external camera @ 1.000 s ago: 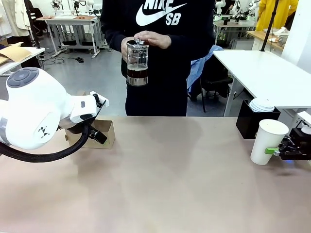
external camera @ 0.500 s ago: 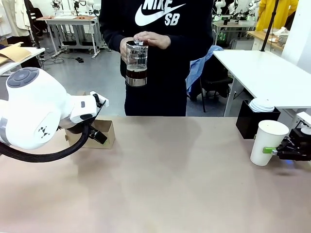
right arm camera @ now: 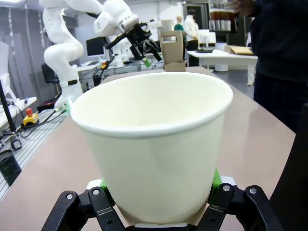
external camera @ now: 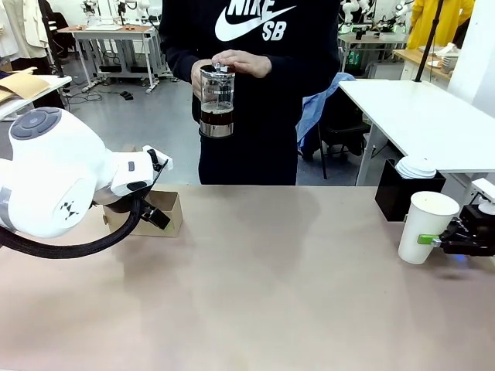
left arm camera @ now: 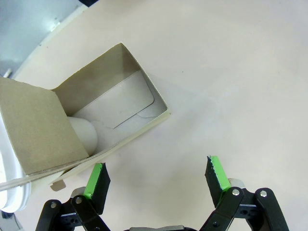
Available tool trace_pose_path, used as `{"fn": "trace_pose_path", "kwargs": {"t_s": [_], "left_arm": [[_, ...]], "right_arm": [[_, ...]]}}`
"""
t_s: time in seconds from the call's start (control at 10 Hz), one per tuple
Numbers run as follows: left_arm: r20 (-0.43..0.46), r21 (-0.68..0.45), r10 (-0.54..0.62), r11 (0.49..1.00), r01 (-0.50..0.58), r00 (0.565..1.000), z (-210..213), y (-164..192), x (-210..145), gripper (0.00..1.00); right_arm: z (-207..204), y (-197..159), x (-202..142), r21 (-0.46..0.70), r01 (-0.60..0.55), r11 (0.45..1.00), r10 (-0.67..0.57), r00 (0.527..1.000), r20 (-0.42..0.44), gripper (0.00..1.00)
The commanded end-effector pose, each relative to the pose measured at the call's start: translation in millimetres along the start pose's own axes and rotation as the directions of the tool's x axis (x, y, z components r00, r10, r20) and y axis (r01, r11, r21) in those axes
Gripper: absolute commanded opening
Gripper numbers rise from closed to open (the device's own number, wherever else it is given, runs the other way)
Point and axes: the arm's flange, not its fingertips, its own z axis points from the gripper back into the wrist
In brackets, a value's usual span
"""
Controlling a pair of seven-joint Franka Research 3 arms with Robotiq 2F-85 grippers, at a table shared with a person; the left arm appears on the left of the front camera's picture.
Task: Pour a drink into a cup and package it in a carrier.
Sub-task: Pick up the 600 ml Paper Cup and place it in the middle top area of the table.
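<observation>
A person across the table holds a clear glass jug [external camera: 217, 100] at chest height; the drink [external camera: 217, 117] is a dark brown layer in its lower part. The white paper cup [external camera: 425, 226] stands without a lid at the table's right edge. My right gripper [external camera: 433, 240] is shut on its lower wall, and its green pads press both sides of the cup [right arm camera: 154, 144]. The brown cardboard carrier [external camera: 164, 213] sits at the far left, partly hidden by my left arm. My left gripper [left arm camera: 156, 175] hangs open above the table beside the carrier [left arm camera: 115, 103].
A black box [external camera: 406, 193] topped with a stack of white lids [external camera: 417, 166] stands just behind the cup. Something white and rounded [left arm camera: 84, 134] lies in one carrier pocket. A white side table [external camera: 425, 116] is at the back right.
My right gripper has shut on the cup. The person has held the jug at about the same height. My left arm has stayed still.
</observation>
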Motion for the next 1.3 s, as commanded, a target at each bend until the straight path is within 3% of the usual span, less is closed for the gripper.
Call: {"fn": "trace_pose_path", "kwargs": {"t_s": [0.0,0.3,0.5,0.8,1.2], "left_arm": [[0.0,-0.001,0.002,1.0,-0.002,1.0,0.1,0.5,-0.3,1.0],[0.0,-0.001,0.002,1.0,-0.002,1.0,0.1,0.5,-0.3,1.0],[0.0,-0.001,0.002,1.0,-0.002,1.0,0.1,0.5,-0.3,1.0],[0.0,-0.001,0.002,1.0,-0.002,1.0,0.1,0.5,-0.3,1.0],[0.0,-0.001,0.002,1.0,-0.002,1.0,0.1,0.5,-0.3,1.0]], "right_arm": [[-24.3,23.5,41.0,-0.064,-0.042,0.997,0.043,0.999,0.009,0.8],[-69.5,44.2,113.1,-0.164,-0.029,0.986,0.037,0.998,0.05,0.8],[-111.5,40.1,142.6,-0.19,0.031,0.981,-0.019,0.998,0.066,0.8],[-201.2,8.1,161.1,-0.308,0.01,0.951,0.009,0.998,0.061,0.8],[-285.1,-47.1,139.1,-0.408,-0.042,0.912,0.075,0.995,0.065,0.8]]}}
